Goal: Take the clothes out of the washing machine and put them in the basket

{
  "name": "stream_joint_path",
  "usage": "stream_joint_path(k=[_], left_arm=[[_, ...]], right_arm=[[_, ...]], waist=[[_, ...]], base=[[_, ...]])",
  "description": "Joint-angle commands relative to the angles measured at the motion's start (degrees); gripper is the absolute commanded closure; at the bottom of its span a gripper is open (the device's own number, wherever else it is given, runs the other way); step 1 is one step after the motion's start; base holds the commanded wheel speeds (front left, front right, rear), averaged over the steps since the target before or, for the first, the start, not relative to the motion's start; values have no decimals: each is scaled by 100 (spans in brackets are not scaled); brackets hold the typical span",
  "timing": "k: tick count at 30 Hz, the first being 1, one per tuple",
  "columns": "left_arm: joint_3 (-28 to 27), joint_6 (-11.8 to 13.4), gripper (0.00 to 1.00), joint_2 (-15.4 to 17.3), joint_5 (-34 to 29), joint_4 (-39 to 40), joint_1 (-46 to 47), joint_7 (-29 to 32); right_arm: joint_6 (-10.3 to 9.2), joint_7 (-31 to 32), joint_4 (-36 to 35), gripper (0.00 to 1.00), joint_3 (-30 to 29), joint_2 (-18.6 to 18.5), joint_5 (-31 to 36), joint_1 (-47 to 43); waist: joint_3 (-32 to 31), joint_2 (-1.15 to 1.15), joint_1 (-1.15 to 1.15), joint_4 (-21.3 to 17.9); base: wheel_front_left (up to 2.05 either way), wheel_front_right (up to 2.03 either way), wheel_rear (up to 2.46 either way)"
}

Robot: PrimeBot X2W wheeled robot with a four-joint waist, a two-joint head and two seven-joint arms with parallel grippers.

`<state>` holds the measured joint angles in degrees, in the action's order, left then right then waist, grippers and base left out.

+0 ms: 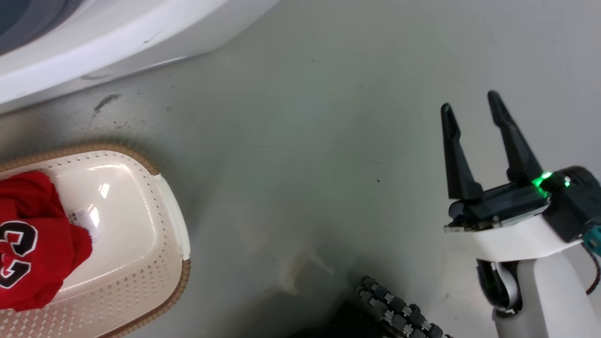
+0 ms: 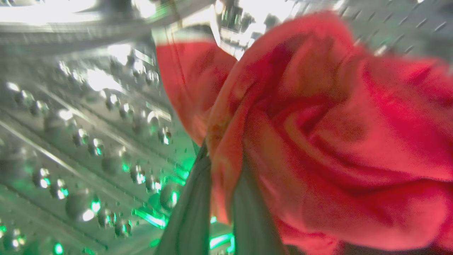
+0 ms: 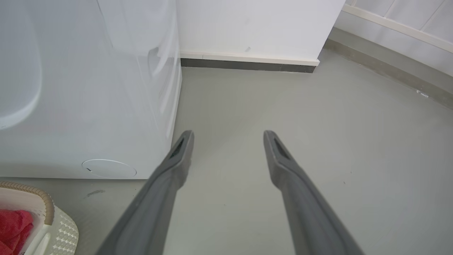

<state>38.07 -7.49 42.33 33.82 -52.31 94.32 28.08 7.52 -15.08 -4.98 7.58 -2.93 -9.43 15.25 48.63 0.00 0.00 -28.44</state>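
Observation:
Inside the washing machine's shiny perforated drum (image 2: 88, 124), my left gripper (image 2: 223, 157) is shut on a fold of a plain red garment (image 2: 336, 141), which bunches to the right of the fingers. The red jersey (image 1: 33, 234) with black white-edged numbers lies in the left part of the cream basket (image 1: 173, 220), which stands on the floor in front of the washing machine (image 1: 94, 37). My right gripper (image 1: 469, 101) hovers open over bare floor far to the right of the basket. The right wrist view shows that gripper (image 3: 228, 134) empty, the washing machine (image 3: 88, 88) and the basket (image 3: 46, 209).
The grey floor (image 1: 305, 164) stretches between the basket and my right arm. A black studded wheel of my base (image 1: 394, 310) sits at the bottom edge. A white wall with a dark skirting (image 3: 247, 65) stands beyond the washer's side.

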Motion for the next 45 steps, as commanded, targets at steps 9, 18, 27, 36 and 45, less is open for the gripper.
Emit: stream_joint_path(k=[9, 18, 27, 36, 45], left_arm=[[200, 9, 100, -313, 560, 230, -1170, -1755], [389, 197, 100, -953, 400, 181, -2315, -3599], [244, 488, 100, -1286, 418, 386, -3278, -4311], [-899, 998, 100, -1394, -261, 2681, -5125, -4328], [-1151, 1010, 100, -1505, -639, 4006, -6625, -4328]], right_arm=[[-6, -14, 130, 0, -424, 4, 563, 87], [-6, -14, 206, 0, -634, 2, 963, -50], [-6, -14, 302, 0, -707, 2, 1251, -341], [-6, -14, 395, 0, -766, 4, 1335, -642], [-6, -14, 495, 0, -803, 5, 1370, -860]], waist=[[-797, 0, 0, 786], [-1610, 0, 0, 1442], [-2400, 0, 0, 1826], [-3075, 0, 0, 2172], [-3542, 0, 0, 2442]], base=[[0, 0, 0], [0, 0, 0], [0, 0, 0], [0, 0, 0], [0, 0, 0]])
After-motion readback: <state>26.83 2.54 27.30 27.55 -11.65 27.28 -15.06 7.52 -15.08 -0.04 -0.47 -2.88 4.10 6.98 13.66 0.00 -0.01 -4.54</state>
